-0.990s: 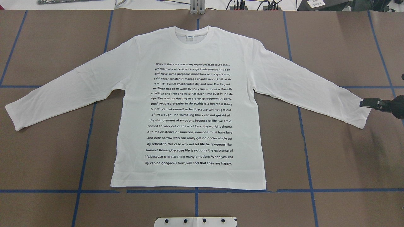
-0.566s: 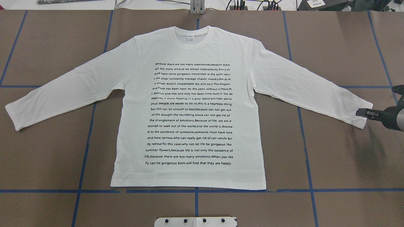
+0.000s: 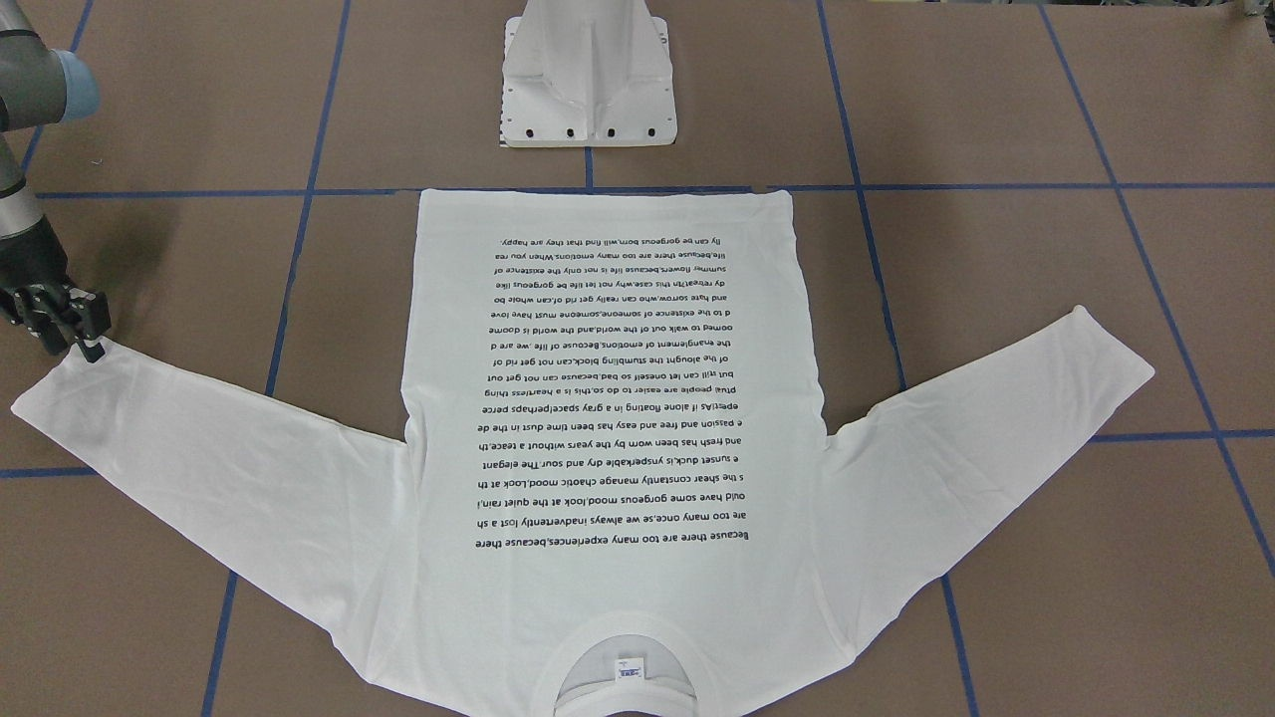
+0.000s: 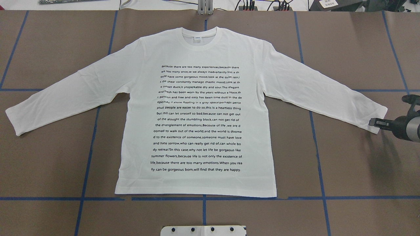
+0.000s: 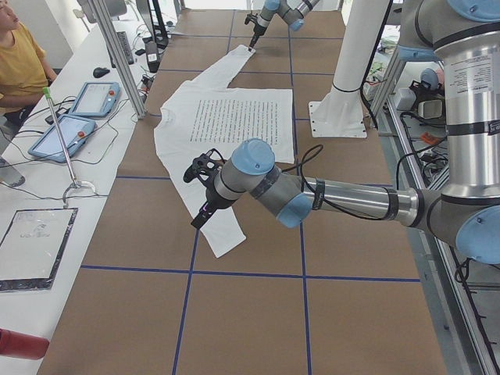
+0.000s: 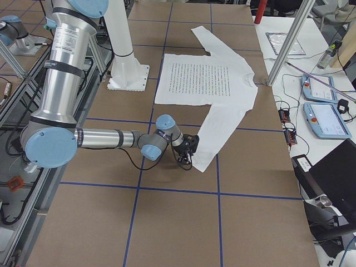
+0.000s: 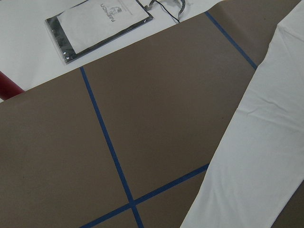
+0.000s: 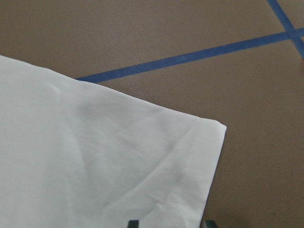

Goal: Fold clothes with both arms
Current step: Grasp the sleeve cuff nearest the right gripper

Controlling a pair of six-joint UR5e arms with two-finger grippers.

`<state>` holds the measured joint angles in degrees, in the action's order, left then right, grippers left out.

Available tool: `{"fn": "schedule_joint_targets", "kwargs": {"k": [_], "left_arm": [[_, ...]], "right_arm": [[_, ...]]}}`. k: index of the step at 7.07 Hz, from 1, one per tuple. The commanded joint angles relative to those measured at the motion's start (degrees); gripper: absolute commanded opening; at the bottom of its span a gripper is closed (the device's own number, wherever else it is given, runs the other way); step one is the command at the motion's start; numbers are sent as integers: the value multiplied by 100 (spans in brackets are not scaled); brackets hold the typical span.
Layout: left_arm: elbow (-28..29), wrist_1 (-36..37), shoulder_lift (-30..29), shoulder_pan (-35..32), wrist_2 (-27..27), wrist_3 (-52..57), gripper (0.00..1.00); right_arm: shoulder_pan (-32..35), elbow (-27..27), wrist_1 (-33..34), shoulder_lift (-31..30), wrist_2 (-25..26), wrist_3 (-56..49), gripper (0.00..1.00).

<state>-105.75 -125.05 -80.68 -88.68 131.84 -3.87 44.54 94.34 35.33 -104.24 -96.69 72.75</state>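
The white long-sleeved shirt (image 4: 137,98) lies flat with its black text up, collar at the far side and both sleeves spread (image 3: 448,558). My right gripper (image 4: 374,122) is low at the near corner of the right sleeve cuff (image 8: 95,166). It is half open and closing, and the right wrist view shows its fingertips (image 8: 133,223) apart on either side of the cuff corner. The front-facing view has this gripper (image 3: 88,337) at its left edge. My left gripper (image 5: 200,217) hovers beyond the left sleeve's cuff. It shows only in the left side view, and it is open.
The white pedestal base (image 3: 588,80) stands at the near table edge behind the hem. Blue tape lines (image 4: 203,198) grid the brown surface. Beyond the far edge are teach pendants (image 5: 78,117), metal posts (image 5: 117,55), a seated person (image 5: 19,55) and a bagged sheet (image 7: 99,23).
My right gripper has moved along the right cuff toward the robot's side and slightly inward, ending at the cuff's near corner. The shirt has not shifted.
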Motion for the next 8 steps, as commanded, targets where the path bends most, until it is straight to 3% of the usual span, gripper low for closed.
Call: {"fn": "schedule_joint_targets", "kwargs": {"k": [1,2,3,5,7,8], "left_arm": [[-16,7,0,0,9,0,100],[-16,7,0,0,9,0,100],[-24,-2,0,0,9,0,100],[-16,94,0,0,9,-9,100],[37,173,0,0,9,-9,100],[20,174,18,-9,9,-9,100]], "right_arm": [[-41,-3,0,0,1,2,30],[-50,-12,0,0,1,2,19],[-41,-3,-9,0,1,-6,0],[-15,285,-61,44,-8,-15,0],[353,987,-18,62,140,-155,0],[493,1051,104,349,159,-321,0]]}}
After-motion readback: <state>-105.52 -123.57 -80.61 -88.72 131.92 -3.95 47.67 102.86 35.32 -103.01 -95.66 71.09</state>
